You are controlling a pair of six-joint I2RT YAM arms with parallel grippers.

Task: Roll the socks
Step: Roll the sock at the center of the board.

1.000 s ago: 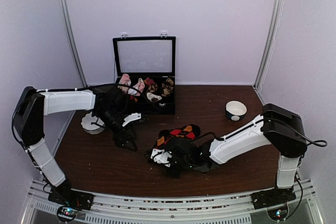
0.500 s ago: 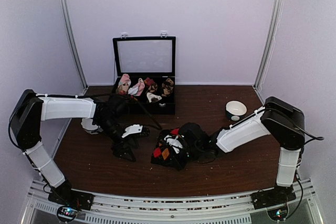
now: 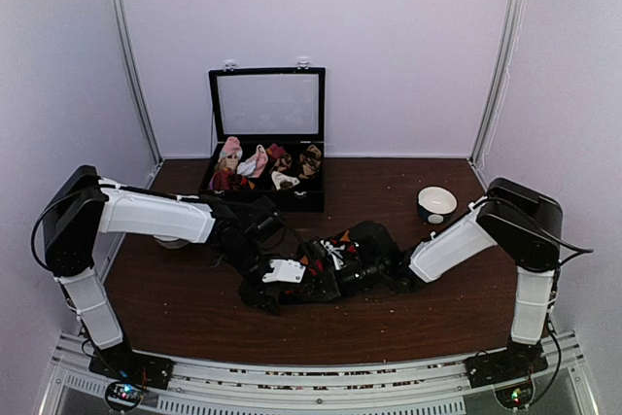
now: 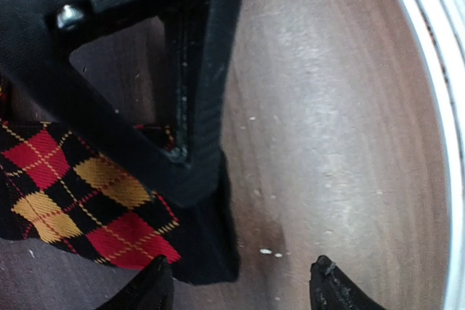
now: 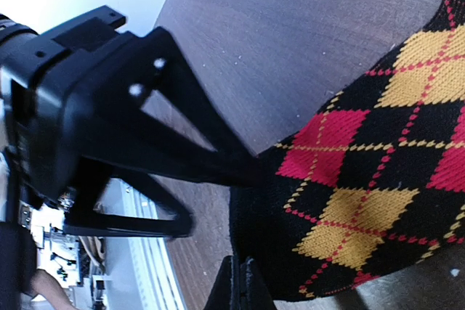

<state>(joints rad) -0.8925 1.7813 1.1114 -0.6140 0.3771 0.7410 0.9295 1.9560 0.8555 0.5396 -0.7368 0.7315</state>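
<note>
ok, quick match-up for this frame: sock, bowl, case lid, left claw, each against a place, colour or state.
1. sock
2. bowl
3. case lid
4. left claw

A. upright at the back
B. open, at the sock's corner
C. red and orange diamonds on black
D. far right, standing alone

Pairs: 1-C, 2-D, 3-A, 4-B

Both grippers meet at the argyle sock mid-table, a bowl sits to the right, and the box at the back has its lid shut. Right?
Only the lid is wrong: the top view shows the box with its lid standing open. The left gripper and right gripper meet at the sock, and the bowl sits to the right.
</note>
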